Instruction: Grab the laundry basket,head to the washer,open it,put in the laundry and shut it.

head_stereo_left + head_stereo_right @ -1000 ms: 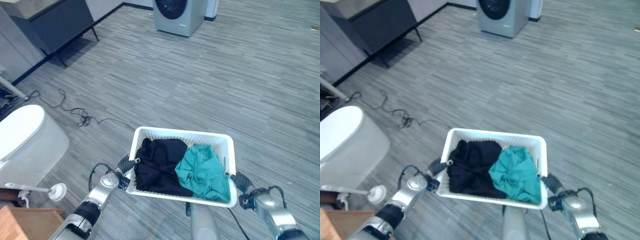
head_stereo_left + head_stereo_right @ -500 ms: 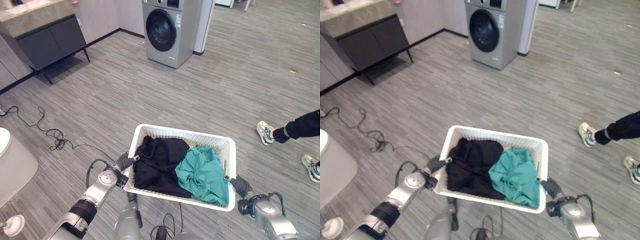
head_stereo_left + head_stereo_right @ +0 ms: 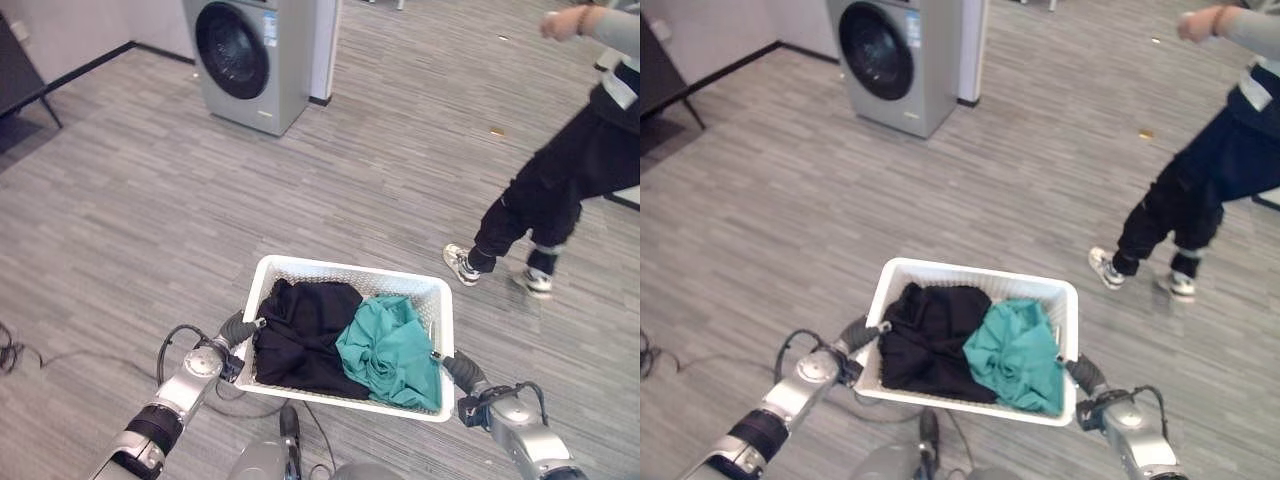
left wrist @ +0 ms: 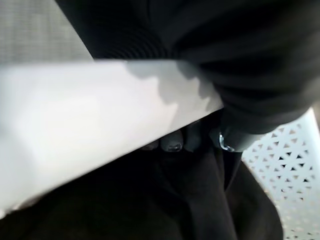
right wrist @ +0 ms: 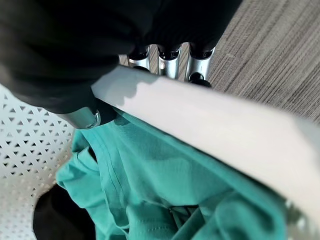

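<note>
Hands (both) (image 3: 238, 328) on basket rim (image 3: 345, 268)

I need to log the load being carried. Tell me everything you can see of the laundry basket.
The laundry basket is white, rectangular, plastic-looking, with a smooth rim and perforated walls. It is held level above the grey floor, between the left hand and the right hand, each gripping a short side's rim. Inside lie a black garment on the robot's left and a crumpled teal garment on its right, touching each other.
</note>
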Robot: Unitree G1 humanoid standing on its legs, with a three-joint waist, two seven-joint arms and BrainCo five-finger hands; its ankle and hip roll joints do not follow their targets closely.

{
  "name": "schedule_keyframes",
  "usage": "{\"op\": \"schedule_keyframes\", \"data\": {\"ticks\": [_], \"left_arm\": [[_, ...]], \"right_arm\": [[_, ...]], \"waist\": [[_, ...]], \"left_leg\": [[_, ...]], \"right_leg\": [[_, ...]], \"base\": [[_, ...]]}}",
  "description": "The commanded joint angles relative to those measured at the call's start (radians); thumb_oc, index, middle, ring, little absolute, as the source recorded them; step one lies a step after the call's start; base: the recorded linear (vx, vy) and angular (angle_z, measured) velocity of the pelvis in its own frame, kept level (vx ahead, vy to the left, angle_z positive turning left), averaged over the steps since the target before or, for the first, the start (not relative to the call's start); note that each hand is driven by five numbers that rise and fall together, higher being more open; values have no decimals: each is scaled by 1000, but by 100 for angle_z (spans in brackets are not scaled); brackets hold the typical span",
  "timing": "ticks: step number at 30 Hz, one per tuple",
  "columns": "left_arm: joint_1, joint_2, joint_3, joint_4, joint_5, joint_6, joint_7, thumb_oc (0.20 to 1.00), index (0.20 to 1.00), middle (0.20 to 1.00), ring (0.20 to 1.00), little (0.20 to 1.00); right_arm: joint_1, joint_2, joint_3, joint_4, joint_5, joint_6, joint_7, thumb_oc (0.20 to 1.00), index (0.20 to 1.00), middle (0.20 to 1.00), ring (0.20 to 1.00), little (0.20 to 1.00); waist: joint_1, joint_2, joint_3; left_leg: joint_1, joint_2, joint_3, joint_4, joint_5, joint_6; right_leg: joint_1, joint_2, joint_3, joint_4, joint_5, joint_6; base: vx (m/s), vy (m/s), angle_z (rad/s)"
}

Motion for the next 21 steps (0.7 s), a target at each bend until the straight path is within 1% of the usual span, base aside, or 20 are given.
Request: {"op": "schedule_keyframes", "data": {"ticks": [1, 2, 3, 4, 5, 6, 7, 8, 9, 10, 11, 13, 14, 16, 17, 18, 19, 20, 21], "left_arm": [[-61, -3, 13, -75, -9, -66, 0, 200, 200, 200, 200, 200], [-68, -11, 5, -74, -12, -64, -4, 200, 200, 200, 200, 200], [-71, -16, 1, -71, -16, -64, -5, 200, 200, 200, 200, 200], [-72, -20, -2, -68, -15, -65, -7, 200, 200, 200, 200, 200], [-81, -25, -5, -58, -12, -67, -5, 200, 200, 200, 200, 200], [-89, -29, -10, -52, -7, -68, -4, 200, 200, 200, 200, 200], [-99, -36, -11, -45, -3, -70, 0, 200, 200, 200, 200, 200], [-99, -36, -11, -45, -3, -70, 0, 200, 200, 200, 200, 200], [-112, -46, -10, -36, 9, -76, 4, 200, 200, 200, 200, 200], [-114, -52, -8, -32, 14, -78, 5, 200, 200, 200, 200, 200], [-114, -52, -8, -32, 14, -78, 5, 200, 200, 200, 200, 200], [-108, -55, -5, -34, 27, -81, 1, 200, 200, 200, 200, 200], [-101, -54, -1, -35, 30, -80, 1, 200, 200, 200, 200, 200], [-99, -49, -1, -32, 31, -80, 1, 200, 200, 200, 200, 200], [-102, -49, -1, -29, 35, -78, -1, 200, 200, 200, 200, 200], [-98, -52, 6, -27, 34, -78, -1, 200, 200, 200, 200, 200], [-90, -55, 15, -24, 34, -80, 1, 200, 200, 200, 200, 200], [-90, -55, 15, -25, 34, -80, 1, 200, 200, 200, 200, 200], [-68, -52, 31, -23, 22, -84, 7, 200, 200, 200, 200, 200]], "right_arm": [[-105, 16, -22, -36, 7, -85, 21, 200, 200, 200, 200, 200], [-88, 12, -33, -39, 8, -83, 20, 200, 200, 200, 200, 200], [-76, 9, -42, -42, 11, -85, 20, 200, 200, 200, 200, 200], [-59, 4, -55, -50, 8, -81, 21, 200, 200, 200, 200, 200], [-52, -1, -64, -56, 11, -81, 18, 200, 200, 200, 200, 200], [-45, -1, -72, -59, 15, -82, 15, 200, 200, 200, 200, 200], [-33, -3, -87, -71, 19, -79, 13, 200, 200, 200, 200, 200], [-32, -3, -87, -71, 19, -79, 13, 200, 200, 200, 200, 200], [-13, 0, -107, -84, 26, -76, 14, 200, 200, 200, 200, 200], [-4, 1, -112, -90, 31, -76, 18, 200, 200, 200, 200, 200], [-4, 1, -112, -90, 31, -76, 18, 200, 200, 200, 200, 200], [11, 6, -119, -96, 30, -71, 28, 200, 200, 200, 200, 200], [11, 8, -119, -93, 28, -72, 32, 200, 200, 200, 200, 200], [18, 8, -122, -95, 30, -68, 39, 200, 200, 200, 200, 200], [27, 9, -125, -96, 32, -64, 44, 200, 200, 200, 200, 200], [25, 8, -121, -93, 32, -63, 52, 200, 200, 200, 200, 200], [24, 4, -113, -87, 35, -66, 58, 200, 200, 200, 200, 200], [24, 4, -113, -87, 35, -66, 58, 200, 200, 200, 200, 200], [20, -2, -93, -77, 37, -67, 62, 200, 200, 200, 200, 200]], "waist": [[32, 39, -22], [9, 49, -9], [0, 49, -7], [-16, 52, -7], [-26, 50, -8], [-36, 46, -8], [-48, 45, -7], [-48, 45, -7], [-68, 40, -3], [-76, 41, -1], [-76, 42, -1], [-90, 44, 1], [-92, 40, 2], [-97, 27, -4], [-96, 19, -17], [-93, 16, -30], [-91, 20, -38], [-91, 21, -37], [-84, 32, -51]], "left_leg": [[4, 188, 52, 64, -68, -126], [34, 177, 46, 66, -87, -134], [48, 174, 49, 68, -97, -141], [64, 171, 37, 70, -116, -149], [77, 169, 31, 68, -128, -161], [85, 166, 24, 66, -139, -171], [98, 167, 8, 71, -158, -180], [97, 167, 8, 70, -158, -180], [123, 163, -25, 76, -187, -188], [138, 166, -40, 80, -205, -191], [138, 166, -40, 80, -206, -191], [179, 169, -79, 88, -240, -199], [193, 170, -95, 100, -254, -202], [211, 166, -122, 119, -274, -206], [223, 163, -132, 118, -284, -210], [240, 171, -139, 125, -283, -216], [261, 193, -143, 126, -272, -226], [262, 194, -143, 126, -272, -227], [256, 253, -168, 180, -188, -248]], "right_leg": [[-3, -126, -34, -279, 362, 58], [-49, -145, -88, -350, 311, 35], [-73, -150, -99, -411, 294, 27], [-74, -154, -113, -489, 265, 23], [-85, -165, -109, -578, 269, 25], [-100, -175, -88, -650, 274, 28], [-91, -175, -58, -731, 287, 34], [-91, -174, -59, -732, 287, 34], [-124, -186, 34, -819, 325, 51], [-144, -196, 69, -858, 349, 61], [-143, -196, 69, -858, 350, 61], [-178, -222, 109, -913, 381, 76], [-181, -226, 119, -911, 388, 80], [-164, -222, 151, -885, 392, 88], [-150, -216, 168, -870, 392, 95], [-142, -205, 173, -850, 395, 99], [-139, -184, 170, -831, 391, 97], [-138, -183, 170, -831, 391, 97], [-129, -123, 154, -784, 360, 77]], "base": [[471, 185, 41], [357, 35, 49], [485, 9, 34], [373, -83, 45], [337, -128, 54], [323, -151, 74], [212, -109, 58], [343, -172, 64], [348, -187, 69], [348, -187, 70], [226, -139, 58], [354, -253, 48], [383, -313, 42], [295, -281, 64], [319, -313, 56], [329, -337, 30], [228, -242, 33], [310, -397, 35], [262, -420, 26]]}}
